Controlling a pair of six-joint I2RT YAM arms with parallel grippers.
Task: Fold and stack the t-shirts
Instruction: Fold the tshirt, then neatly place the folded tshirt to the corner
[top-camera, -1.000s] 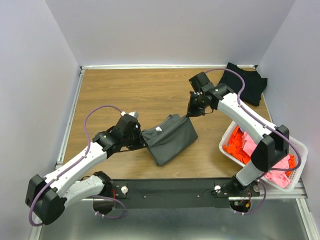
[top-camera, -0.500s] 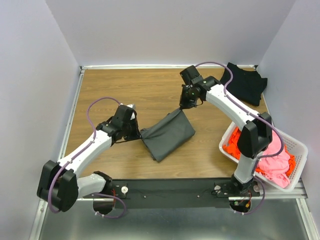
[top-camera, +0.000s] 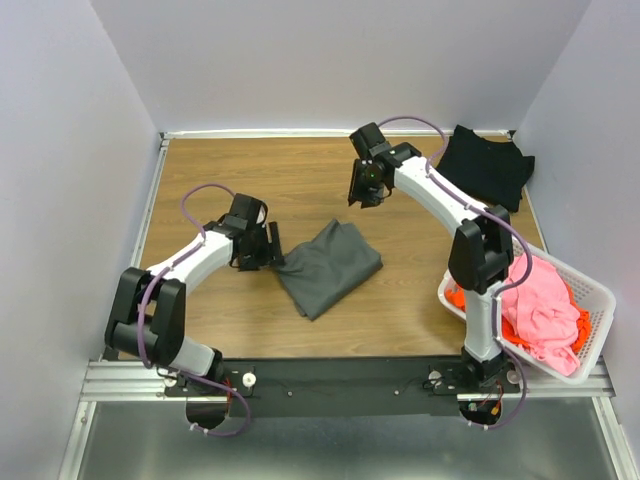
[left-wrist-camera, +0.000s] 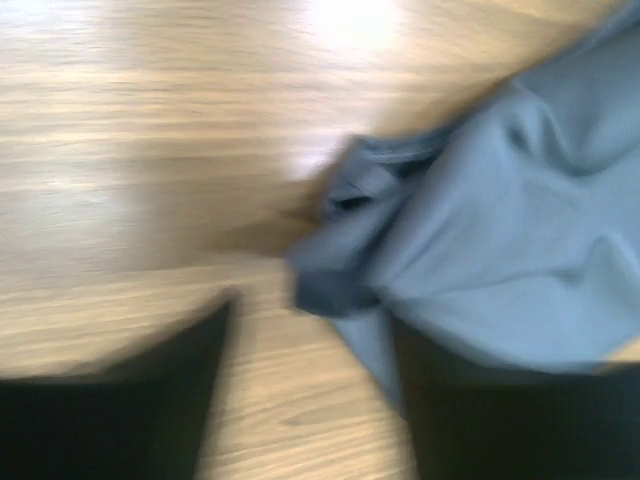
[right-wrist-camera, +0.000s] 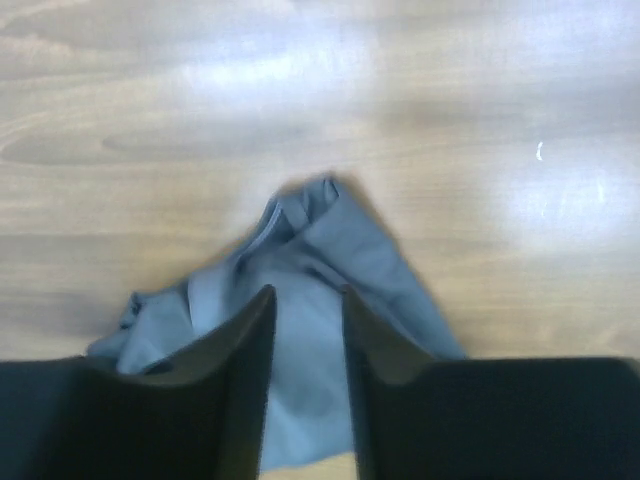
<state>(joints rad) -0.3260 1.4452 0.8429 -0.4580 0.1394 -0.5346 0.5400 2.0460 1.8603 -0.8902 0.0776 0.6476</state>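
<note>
Your left gripper (left-wrist-camera: 310, 330) sits with its jaws wide apart, and the bunched corner of the grey shirt (top-camera: 330, 262) is just ahead of them, not pinched. The right gripper (right-wrist-camera: 303, 300) hangs above the far corner, empty, with only a narrow gap between its jaws. The shirt's lying roughly folded mid-table (top-camera: 240, 180), so if you close on that crumpled corner you'll probably catch one layer and peel the fold open, or drag the whole thing crooked.
</note>
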